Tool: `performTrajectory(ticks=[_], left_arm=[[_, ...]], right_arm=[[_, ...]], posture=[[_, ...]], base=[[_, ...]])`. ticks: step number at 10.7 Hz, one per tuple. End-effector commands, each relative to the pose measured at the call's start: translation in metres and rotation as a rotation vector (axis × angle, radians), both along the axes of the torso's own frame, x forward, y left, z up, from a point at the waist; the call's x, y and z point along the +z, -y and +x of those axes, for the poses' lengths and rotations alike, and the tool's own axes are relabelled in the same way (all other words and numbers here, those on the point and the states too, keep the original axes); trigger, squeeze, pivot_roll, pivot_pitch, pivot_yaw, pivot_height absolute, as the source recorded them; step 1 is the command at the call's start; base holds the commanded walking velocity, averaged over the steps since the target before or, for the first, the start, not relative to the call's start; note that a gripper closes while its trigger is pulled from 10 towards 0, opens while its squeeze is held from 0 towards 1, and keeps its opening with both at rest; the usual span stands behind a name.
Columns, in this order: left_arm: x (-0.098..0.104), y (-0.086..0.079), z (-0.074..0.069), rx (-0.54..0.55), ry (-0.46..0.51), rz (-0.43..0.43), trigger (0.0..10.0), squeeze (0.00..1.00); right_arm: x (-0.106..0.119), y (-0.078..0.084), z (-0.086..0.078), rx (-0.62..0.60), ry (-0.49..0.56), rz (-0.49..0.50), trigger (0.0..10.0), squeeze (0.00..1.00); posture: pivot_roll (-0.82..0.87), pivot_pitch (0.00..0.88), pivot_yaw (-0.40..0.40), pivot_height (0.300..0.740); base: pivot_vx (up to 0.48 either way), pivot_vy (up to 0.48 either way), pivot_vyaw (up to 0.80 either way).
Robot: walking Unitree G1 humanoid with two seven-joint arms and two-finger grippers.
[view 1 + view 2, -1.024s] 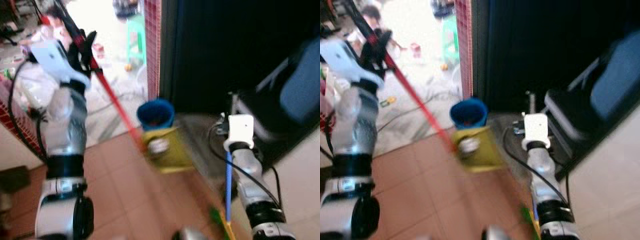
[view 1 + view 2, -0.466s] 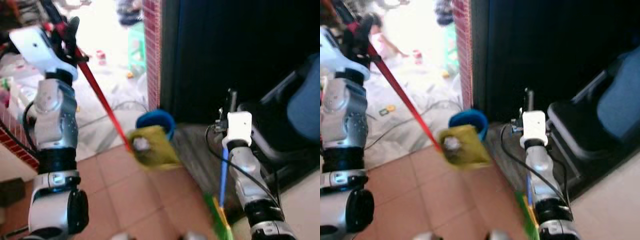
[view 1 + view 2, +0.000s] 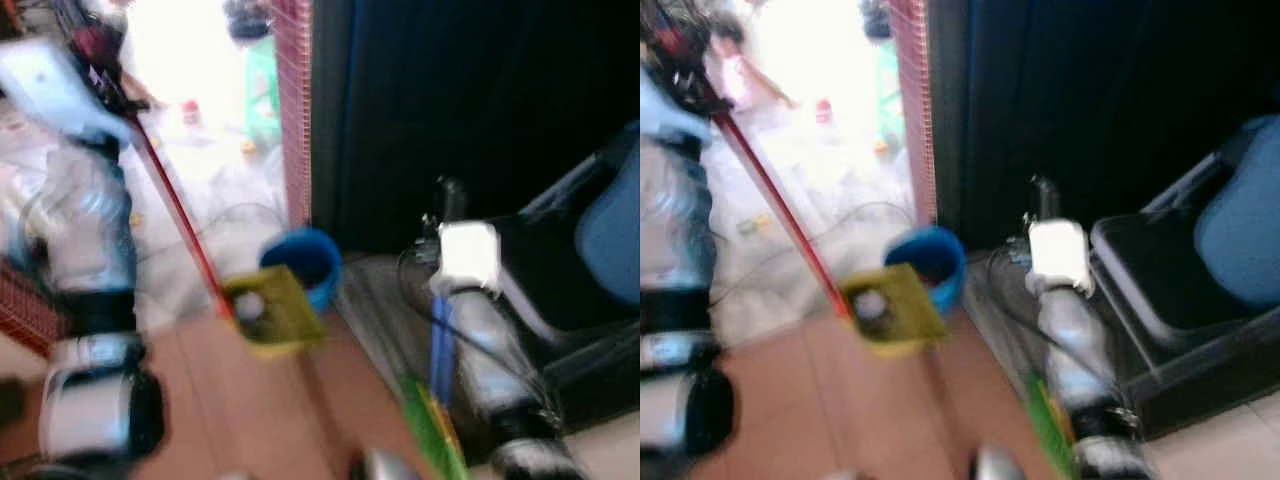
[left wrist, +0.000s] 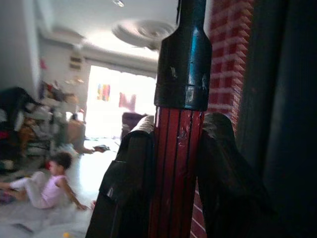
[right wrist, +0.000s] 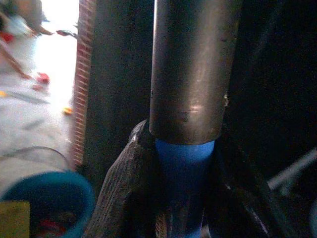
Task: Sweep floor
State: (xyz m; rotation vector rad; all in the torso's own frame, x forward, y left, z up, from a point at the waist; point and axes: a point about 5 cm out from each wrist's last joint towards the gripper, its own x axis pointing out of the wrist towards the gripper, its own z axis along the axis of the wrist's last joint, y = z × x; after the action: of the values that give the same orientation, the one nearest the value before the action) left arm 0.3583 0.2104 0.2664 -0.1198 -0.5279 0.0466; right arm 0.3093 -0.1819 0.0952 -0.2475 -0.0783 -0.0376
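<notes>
Swung leftward since the earlier frames: yellow square dustpan [image 3: 268,312] on long red handle [image 3: 178,210], clamped between left gripper [image 4: 173,148] fingers. Right gripper [image 5: 183,163] fingers closed around blue broom pole [image 3: 441,345]. Sweeping probably already done; blue round bucket [image 3: 302,264] just behind pan.

Red-handled yellow dustpan [image 3: 268,312] tilted; blue-handled broom [image 3: 441,345] upright.

No legible text, labels, brands or nos. anywhere; head views blurred.

Blue bucket [image 3: 300,265] — beside brick pillar [image 3: 296,110].
</notes>
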Motion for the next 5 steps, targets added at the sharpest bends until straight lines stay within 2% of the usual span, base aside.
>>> performTrajectory(ticks=[1, 5], left_arm=[[0.0218, -0.0081, -0.0055, 0.025, 0.109, -0.032, 10.0, 0.0], [0.0276, -0.0083, -0.0069, 0.076, 0.144, 0.047, 10.0, 0.0]], right_arm=[[0.0088, -0.008, 0.0041, 0.035, 0.034, -0.013, 10.0, 0.0], [0.0085, -0.008, 0.0041, 0.037, 0.034, -0.016, 10.0, 0.0]], posture=[[-0.05, 0.0, 0.012, 0.74], [-0.06, 0.0, 0.009, 0.74]], base=[[0.446, 0.0, 0.0], [0.45, 0.0, 0.0]])
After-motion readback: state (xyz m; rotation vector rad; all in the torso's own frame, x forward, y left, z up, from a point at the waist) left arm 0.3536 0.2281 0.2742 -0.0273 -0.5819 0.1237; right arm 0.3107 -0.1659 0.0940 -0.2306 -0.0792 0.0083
